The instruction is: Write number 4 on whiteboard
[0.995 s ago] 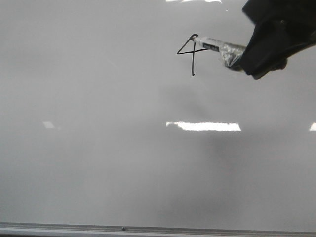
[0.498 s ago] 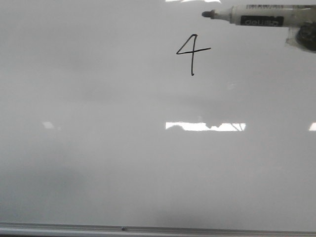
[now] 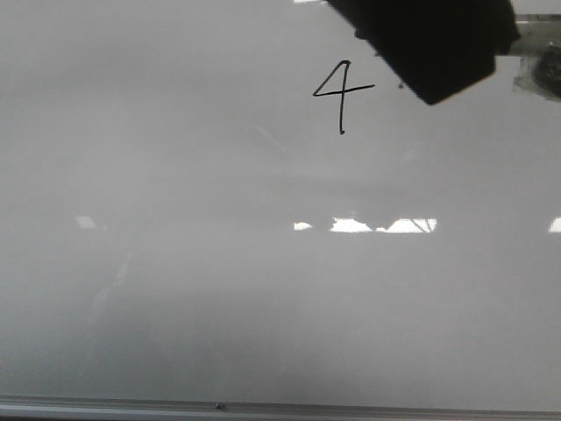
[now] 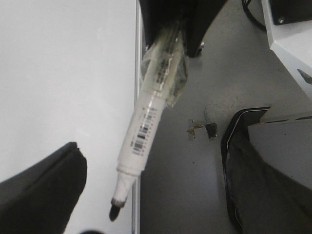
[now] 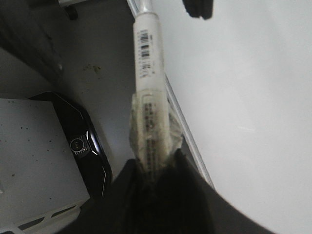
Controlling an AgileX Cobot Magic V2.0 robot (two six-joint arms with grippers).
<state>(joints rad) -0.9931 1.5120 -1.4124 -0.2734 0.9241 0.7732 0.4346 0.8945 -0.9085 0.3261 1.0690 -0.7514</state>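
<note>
The whiteboard (image 3: pixel 175 263) fills the front view, with its thin grey frame edge running along the near side. The number 4 (image 3: pixel 340 95) is drawn in thin black line in the far part of the board, just right of centre, upright and complete: an angled stroke, a cross stroke and a long vertical stroke. Bright light reflections lie across the middle of the board, well apart from the digit.

A dark, blurred arm part (image 3: pixel 429 44) covers the far right corner of the front view, just beside the digit and not overlapping its strokes. To the right of that mass, a short pale section of a marker shows at the picture's edge.

In the left wrist view, the right gripper (image 4: pixel 170 19) is closed around the rear of a white marker (image 4: pixel 146 122). The barrel is wrapped in clear tape where the fingers clamp it. The cap is off and the black tip is exposed. The marker lies along the board's frame edge; whether the tip touches the surface cannot be told. A dark blurred shape (image 4: pixel 39 190) sits over the board near the tip.

In the right wrist view, the right gripper (image 5: pixel 156 180) is closed on the same white marker (image 5: pixel 148 73), taped at the clamped end. Its barrel extends away from the fingers along the board's frame edge. The grey floor (image 5: pixel 92 58) and a black-edged unit (image 5: pixel 83 141) lie off the board
</note>
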